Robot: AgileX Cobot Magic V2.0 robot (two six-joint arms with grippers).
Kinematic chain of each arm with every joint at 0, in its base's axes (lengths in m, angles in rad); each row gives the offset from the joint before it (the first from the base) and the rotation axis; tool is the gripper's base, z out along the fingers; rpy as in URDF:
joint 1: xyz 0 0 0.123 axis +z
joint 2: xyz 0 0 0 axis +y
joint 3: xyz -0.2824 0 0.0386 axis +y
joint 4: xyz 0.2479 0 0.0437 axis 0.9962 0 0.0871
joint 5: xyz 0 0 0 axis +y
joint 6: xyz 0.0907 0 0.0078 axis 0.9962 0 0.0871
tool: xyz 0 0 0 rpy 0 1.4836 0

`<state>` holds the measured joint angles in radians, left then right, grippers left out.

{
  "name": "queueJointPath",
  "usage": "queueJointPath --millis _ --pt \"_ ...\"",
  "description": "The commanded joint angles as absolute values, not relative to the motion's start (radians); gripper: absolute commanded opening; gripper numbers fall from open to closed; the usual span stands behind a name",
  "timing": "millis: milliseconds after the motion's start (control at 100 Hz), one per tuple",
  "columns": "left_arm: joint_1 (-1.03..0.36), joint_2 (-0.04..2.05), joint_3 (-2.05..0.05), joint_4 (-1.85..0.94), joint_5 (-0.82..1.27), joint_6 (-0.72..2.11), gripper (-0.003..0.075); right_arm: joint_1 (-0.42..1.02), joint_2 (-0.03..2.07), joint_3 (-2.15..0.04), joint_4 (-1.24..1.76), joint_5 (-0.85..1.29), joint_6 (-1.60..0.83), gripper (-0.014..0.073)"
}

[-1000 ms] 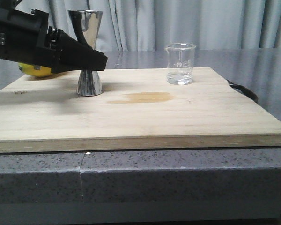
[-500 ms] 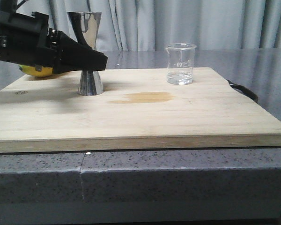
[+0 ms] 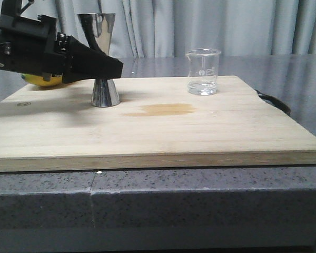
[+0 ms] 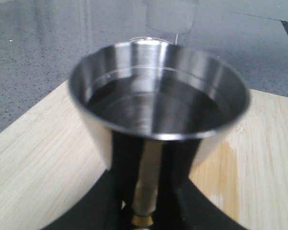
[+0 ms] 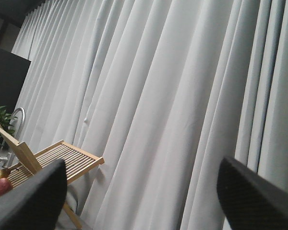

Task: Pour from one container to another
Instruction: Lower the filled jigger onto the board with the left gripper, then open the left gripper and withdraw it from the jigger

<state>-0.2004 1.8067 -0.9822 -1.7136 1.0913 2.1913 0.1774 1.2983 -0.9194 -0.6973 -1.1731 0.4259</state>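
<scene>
Left gripper (image 3: 113, 67) clamps the steel jigger's (image 3: 102, 58) waist; right gripper (image 5: 139, 191) is spread apart.
The jigger stands upright on the cutting board (image 3: 158, 132) near its far left corner, mouth up; the glass beaker (image 3: 203, 72) stands upright near the far right corner.

The left gripper (image 3: 115, 67) was closed around the waist of the steel jigger (image 3: 100, 59), which stood upright on the wooden board (image 3: 163, 132). The glass beaker (image 3: 203, 71) stood well apart.

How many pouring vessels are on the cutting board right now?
2. The steel jigger stands near the board's back left, gripped at its waist by the left gripper; the glass beaker stands at the back right, untouched.
</scene>
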Motion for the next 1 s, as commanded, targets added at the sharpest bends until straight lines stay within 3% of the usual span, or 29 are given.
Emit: queueJointPath --millis 0,110,260,350,550,820,990 --pt "-0.199 1.78 -1.001 -1.743 1.122 2.187 -0.0018 0.173 1.264 -0.949 -0.658 -1.222 0.421 0.0576" --pt "-0.199 1.78 -1.001 -1.745 1.122 2.187 0.003 0.173 1.264 -0.949 -0.658 -1.222 0.421 0.0576" --pt "-0.199 1.78 -1.001 -1.745 1.122 2.187 0.0245 0.173 1.264 -0.949 -0.658 -1.222 0.421 0.0576" --pt "-0.199 1.78 -1.001 -1.745 1.135 2.187 0.0314 0.173 1.264 -0.949 -0.658 -1.222 0.421 0.0576" --pt "-0.199 1.78 -1.001 -1.745 1.163 2.187 0.0335 0.173 1.264 -0.949 -0.658 -1.222 0.421 0.0576" --pt "-0.199 1.777 -1.001 -1.745 1.168 2.176 0.0522 0.173 1.264 -0.949 -0.651 -1.222 0.421 0.0576" --pt "-0.188 1.768 -1.001 -1.705 1.178 2.15 0.0526 0.173 1.264 -0.949 -0.646 -1.222 0.421 0.0576"
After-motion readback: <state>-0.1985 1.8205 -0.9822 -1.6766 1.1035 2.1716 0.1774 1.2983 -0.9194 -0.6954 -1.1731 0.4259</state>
